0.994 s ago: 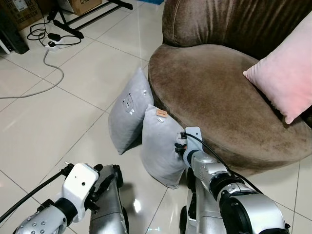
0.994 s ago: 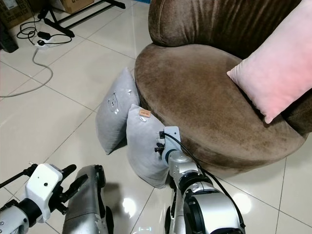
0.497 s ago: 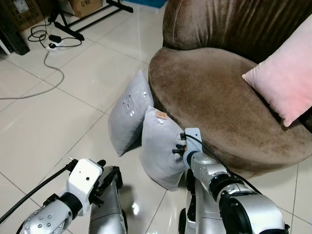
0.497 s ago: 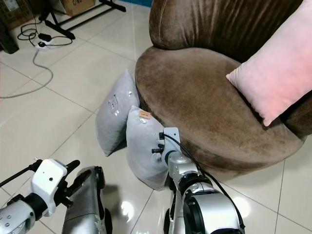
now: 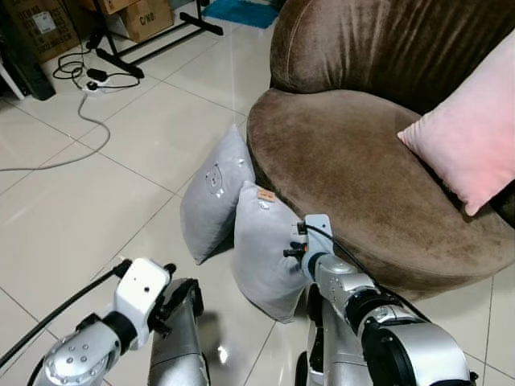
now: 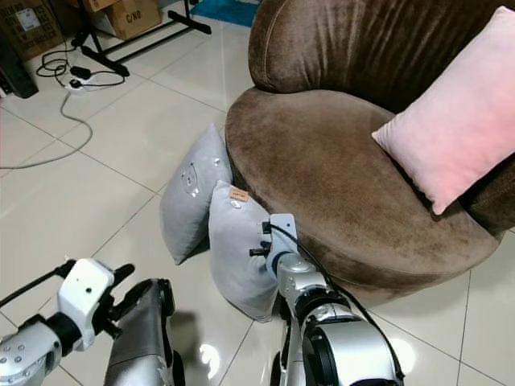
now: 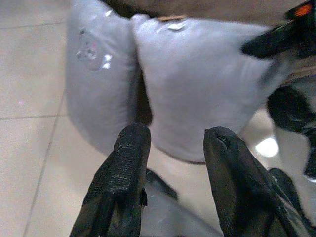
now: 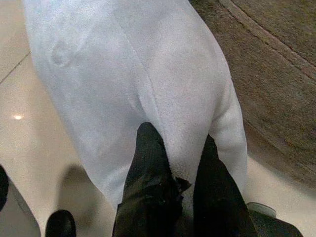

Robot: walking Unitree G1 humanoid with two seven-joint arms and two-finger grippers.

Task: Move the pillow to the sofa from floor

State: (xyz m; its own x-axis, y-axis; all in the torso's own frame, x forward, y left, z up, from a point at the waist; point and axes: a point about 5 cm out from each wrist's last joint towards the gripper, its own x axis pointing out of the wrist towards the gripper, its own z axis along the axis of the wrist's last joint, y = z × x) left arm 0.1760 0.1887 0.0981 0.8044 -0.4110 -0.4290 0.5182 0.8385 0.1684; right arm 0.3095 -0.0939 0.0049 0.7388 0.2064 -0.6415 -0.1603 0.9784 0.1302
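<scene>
1. The near grey pillow (image 5: pixel 265 249) stands upright on the tiled floor (image 5: pixel 88 201), its back edge leaning against the front of the brown sofa (image 5: pixel 362 185) — it is not on the seat.
2. The right gripper (image 8: pixel 175 148) is right on it: in the right wrist view the two black fingers (image 8: pixel 150 158) press into the pillow's side seam with a fold of grey fabric pinched between them, so it is clamped on the pillow, at the edge nearest the sofa base.
3. A second grey pillow (image 5: pixel 213 193), with a small bear face on it, leans on the sofa front too, just beside the first and touching it, on the side away from the right arm.
4. The left gripper (image 7: pixel 170 143) hangs low over the floor in front of the sofa, pointed at the two pillows but apart from them — fingers spread, nothing between them.
5. On the sofa seat a pink cushion (image 5: pixel 475 137) rests against the backrest, well apart from the grey ones.
6. Far from the sofa, across the tiles, a white cable (image 5: pixel 76 133) runs to a power strip beside a black stand (image 5: pixel 153 36) and cardboard boxes (image 5: pixel 149 14)
</scene>
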